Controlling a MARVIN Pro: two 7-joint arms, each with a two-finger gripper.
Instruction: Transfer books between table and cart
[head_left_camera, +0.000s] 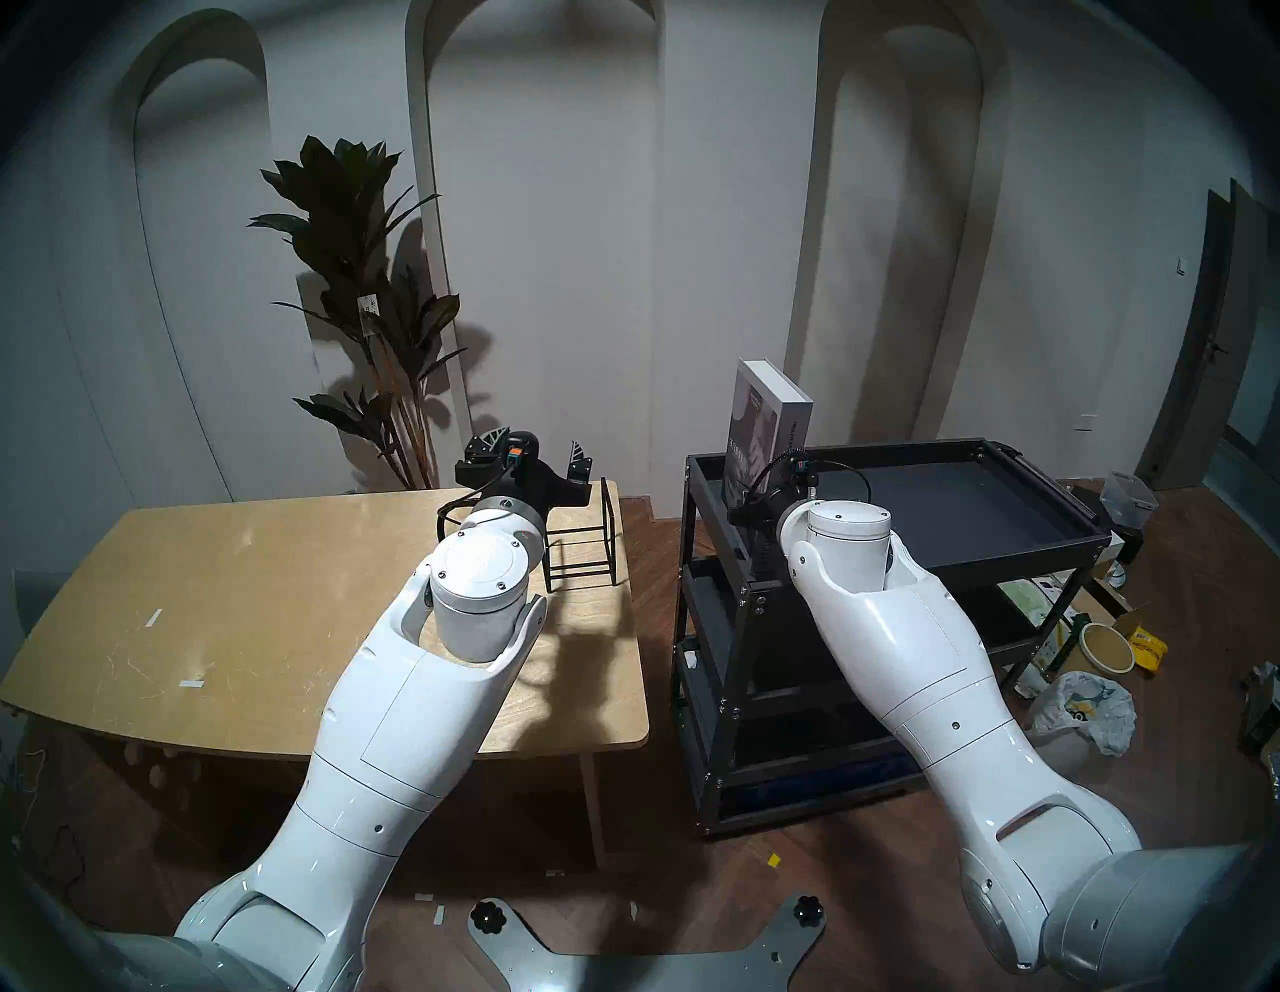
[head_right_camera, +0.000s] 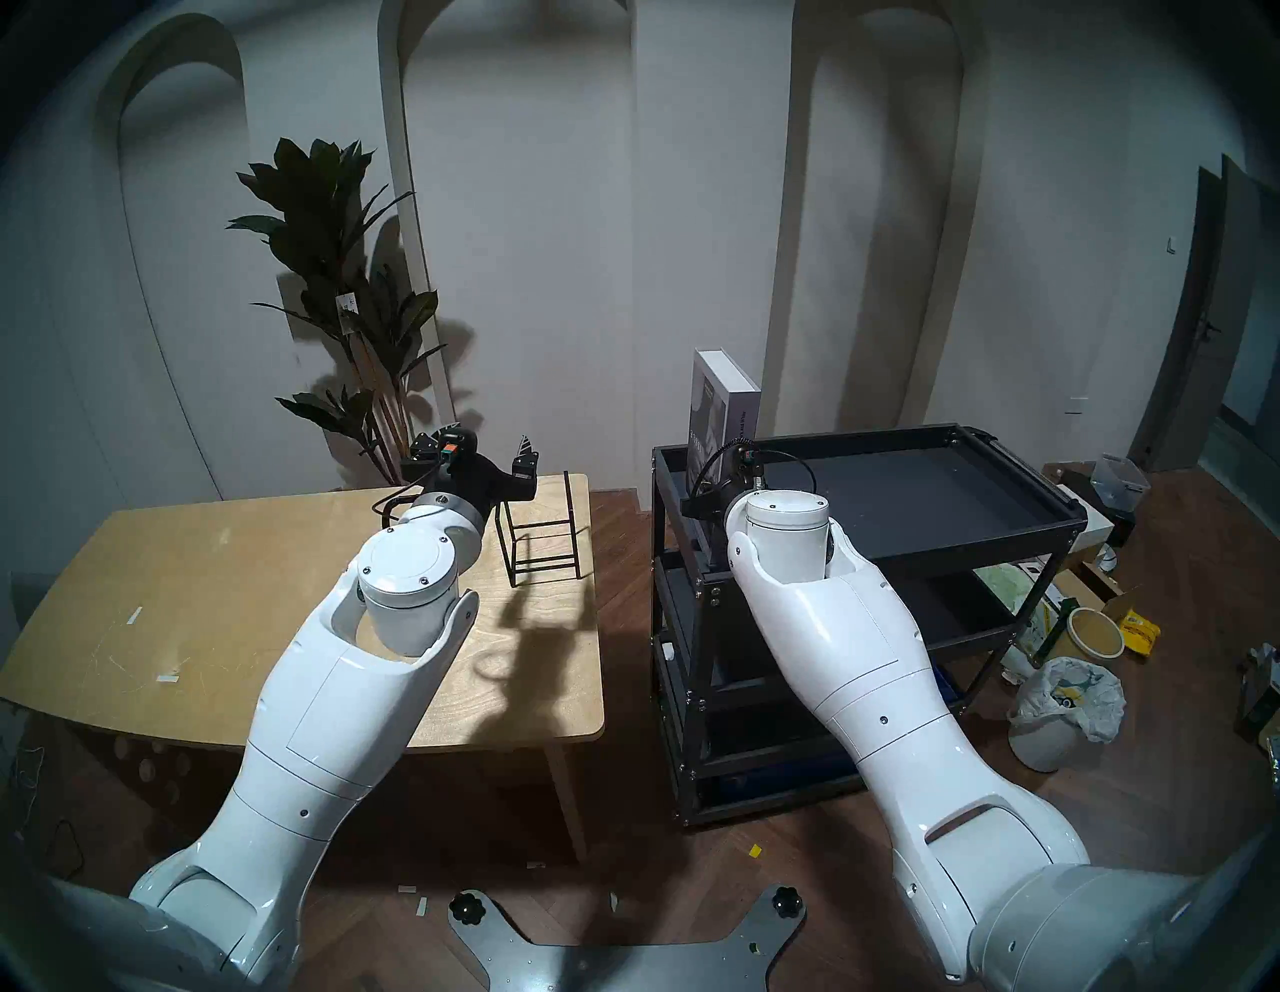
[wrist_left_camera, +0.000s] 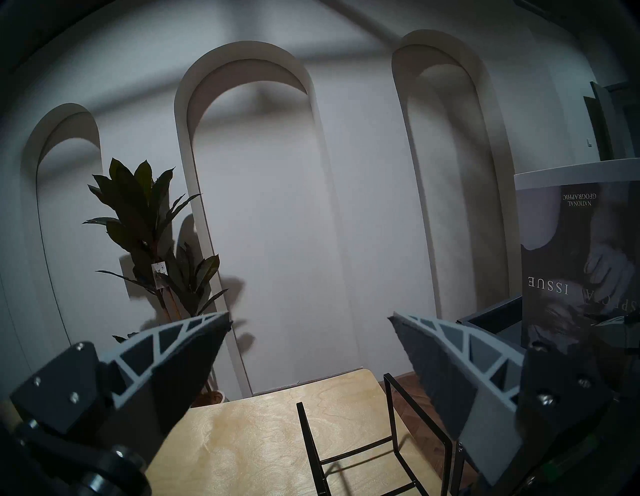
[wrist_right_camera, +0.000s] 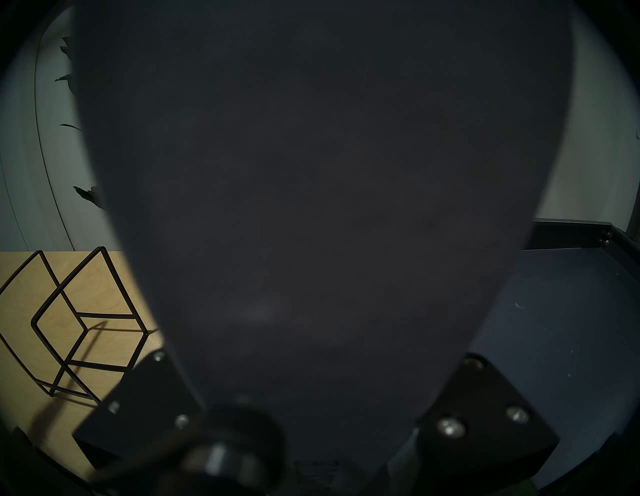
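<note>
The thick white-grey book (head_left_camera: 765, 422) stands upright at the left end of the black cart's (head_left_camera: 1004, 554) top tray. My right gripper (head_left_camera: 751, 502) is shut on its lower part. In the right wrist view the book (wrist_right_camera: 311, 173) fills the space between the finger mounts and hides the fingers. In the left wrist view its cover (wrist_left_camera: 581, 263) reads "SPECIAL ISSUE" upside down. My left gripper (head_left_camera: 537, 447) is open and empty, held above the far right corner of the plywood table (head_left_camera: 242, 589), left of the book.
A small black wire rack (head_left_camera: 582, 533) stands on the table's far right corner, just under my left gripper. A narrow gap of floor separates table and cart. A tall plant (head_left_camera: 360, 277) stands behind the table. Bags and a bucket (head_left_camera: 1080, 706) litter the floor right of the cart.
</note>
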